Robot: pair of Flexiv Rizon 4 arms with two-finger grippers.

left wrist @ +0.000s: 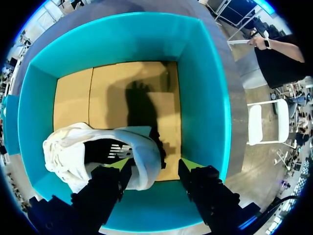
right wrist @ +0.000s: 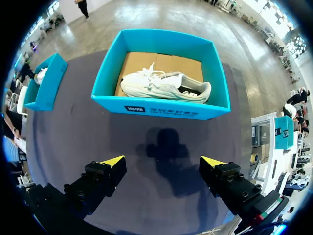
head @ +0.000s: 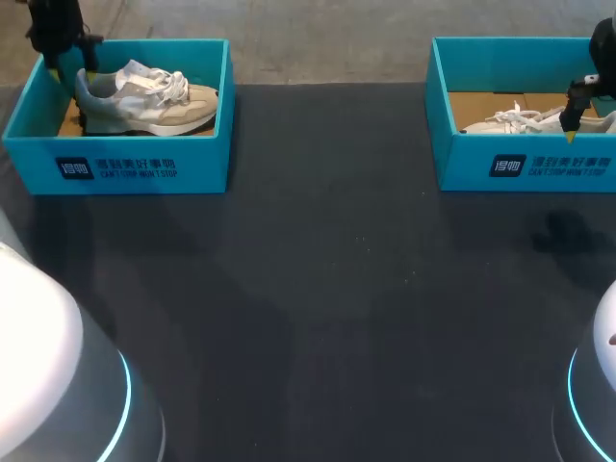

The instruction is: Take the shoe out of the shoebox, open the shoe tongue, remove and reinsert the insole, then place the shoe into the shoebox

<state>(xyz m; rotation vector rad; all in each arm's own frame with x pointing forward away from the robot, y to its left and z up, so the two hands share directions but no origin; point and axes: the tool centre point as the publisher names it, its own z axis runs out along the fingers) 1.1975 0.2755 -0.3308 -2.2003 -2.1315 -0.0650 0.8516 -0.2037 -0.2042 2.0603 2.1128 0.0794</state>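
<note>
A robotics lab — a test station, not a home or a shop. The bench (head: pixel 327 289) is covered in plain dark matting and laid out like a trial. The left box (head: pixel 125 168) and right box (head: pixel 525 168), teal and alike, sit mirrored at its far corners, with a shoe (head: pixel 154 96) in one and a second shoe (head: pixel 520 121) in the other. Two machine arms flank it — the left arm (head: pixel 48 385) and right arm (head: pixel 592 385) show white housings ringed with blue light. The left end effector (left wrist: pixel 154 169) and right end effector (right wrist: pixel 163 161) carry yellow tips.

Bright overhead light throws soft shadows on the table (head: pixel 337 289) and shoebox floor (left wrist: pixel 73 98).
</note>
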